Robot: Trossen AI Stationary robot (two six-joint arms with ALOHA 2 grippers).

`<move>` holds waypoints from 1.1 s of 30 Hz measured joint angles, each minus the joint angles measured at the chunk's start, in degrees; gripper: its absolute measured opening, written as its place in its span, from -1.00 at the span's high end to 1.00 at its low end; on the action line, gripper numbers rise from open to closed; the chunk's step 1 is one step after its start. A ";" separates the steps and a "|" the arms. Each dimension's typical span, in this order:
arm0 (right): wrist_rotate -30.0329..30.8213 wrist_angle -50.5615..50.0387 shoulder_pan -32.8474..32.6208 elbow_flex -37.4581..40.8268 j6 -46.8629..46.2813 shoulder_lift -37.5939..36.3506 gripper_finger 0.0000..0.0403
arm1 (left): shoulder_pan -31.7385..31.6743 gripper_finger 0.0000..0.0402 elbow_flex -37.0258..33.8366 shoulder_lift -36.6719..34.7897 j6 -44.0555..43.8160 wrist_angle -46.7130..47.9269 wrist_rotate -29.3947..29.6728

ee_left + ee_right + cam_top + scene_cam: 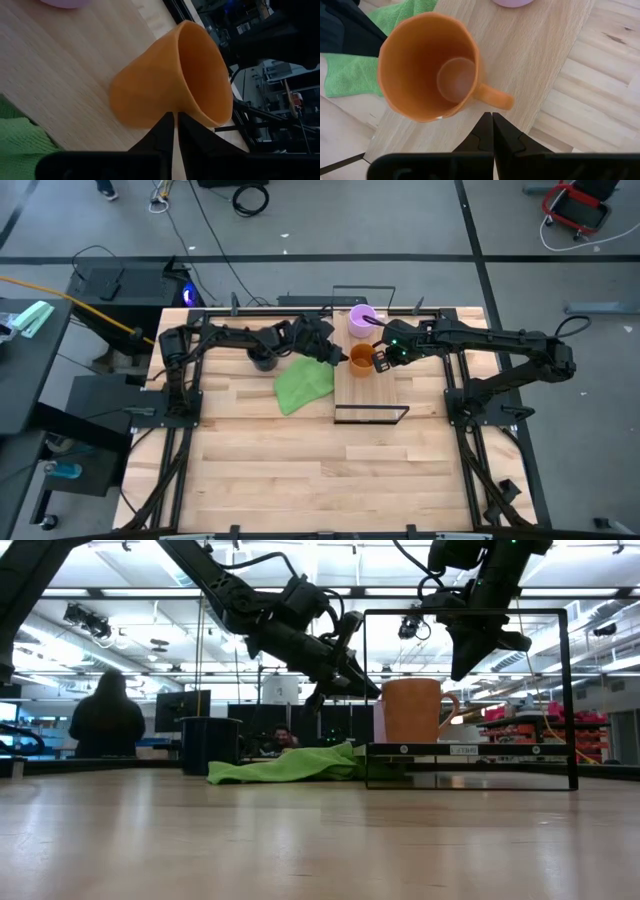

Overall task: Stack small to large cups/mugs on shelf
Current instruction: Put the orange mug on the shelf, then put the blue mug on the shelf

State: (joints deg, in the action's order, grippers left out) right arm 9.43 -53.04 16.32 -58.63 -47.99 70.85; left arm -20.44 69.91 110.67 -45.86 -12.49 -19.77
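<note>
The orange mug (360, 360) stands upright on its base on the light wooden shelf (385, 392), mouth up, its handle (495, 97) toward the right arm. The pale purple mug (361, 318) stands on the shelf's far end. The dark mug (263, 360) stands on the table to the left. My left gripper (175, 122) is shut, its tips at the orange mug's left wall. My right gripper (492, 122) is shut and empty; in the low view (462, 670) it hangs above the handle, clear of it. My left gripper's shut fingertips (170, 120) stand at the orange mug's outer wall just below the rim (172, 107), coming from the table's left and slanting down. I cannot tell whether they touch it. The mug (412, 710) stands upright on the shelf.
A crumpled green cloth (303, 385) lies on the table between the dark mug and the shelf's left edge. Thin black wire frames (565, 690) rise at the shelf's ends. A person (105, 715) stands in the room beyond the table.
</note>
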 joint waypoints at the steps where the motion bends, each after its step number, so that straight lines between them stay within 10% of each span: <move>1: 0.00 0.00 0.00 0.00 -0.01 0.00 1.00 | -0.32 0.84 0.00 -0.24 -0.28 0.08 -0.42; 11: -0.02 -0.09 0.00 0.00 -0.02 -4.22 0.99 | -3.57 0.84 0.02 -7.55 -1.01 2.17 -4.06; 33: 2.68 -12.47 -0.03 0.00 -0.54 -12.57 0.94 | -10.98 0.86 0.04 -27.98 11.09 47.75 8.83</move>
State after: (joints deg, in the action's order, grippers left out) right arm 12.11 -65.51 16.28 -58.63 -48.52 58.28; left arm -31.42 69.95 82.69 -34.77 35.26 -10.95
